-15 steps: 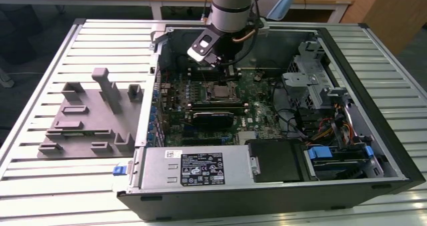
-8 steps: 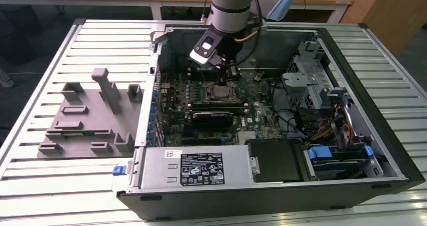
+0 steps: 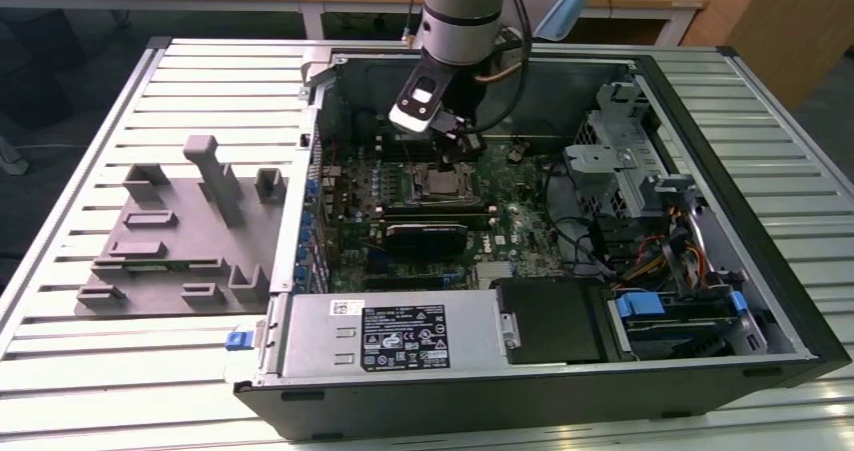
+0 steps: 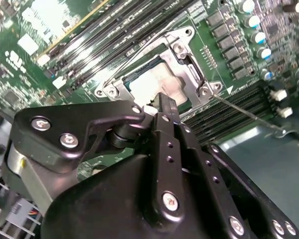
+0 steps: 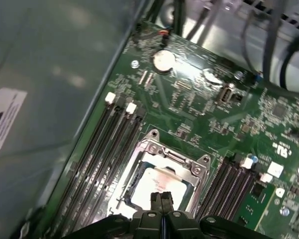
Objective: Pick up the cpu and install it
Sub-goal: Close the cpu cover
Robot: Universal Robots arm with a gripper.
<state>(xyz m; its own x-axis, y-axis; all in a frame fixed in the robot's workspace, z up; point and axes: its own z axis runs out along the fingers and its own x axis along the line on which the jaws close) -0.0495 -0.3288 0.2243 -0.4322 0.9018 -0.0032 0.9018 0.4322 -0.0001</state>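
Shows the gripper (image 5: 162, 198) with its two black fingers pressed together and nothing between them, tips pointing down just above the cpu (image 5: 150, 185); cannot tell whether touching it. Finds the cpu lying flat, silvery top up, inside the open metal socket frame (image 5: 175, 155) on the green motherboard (image 5: 199, 99). Rows of dark memory slots (image 5: 107, 149) on both sides of the frame. In the second wrist view, closed gripper (image 4: 165, 102) over one edge of the cpu (image 4: 154, 79). In the exterior view, gripper (image 3: 461, 143) reaching down into an open computer case (image 3: 747, 271) lying on a slatted metal bench (image 3: 200, 71), a grey fixture (image 3: 174, 231) beside the case on the exterior view's left.
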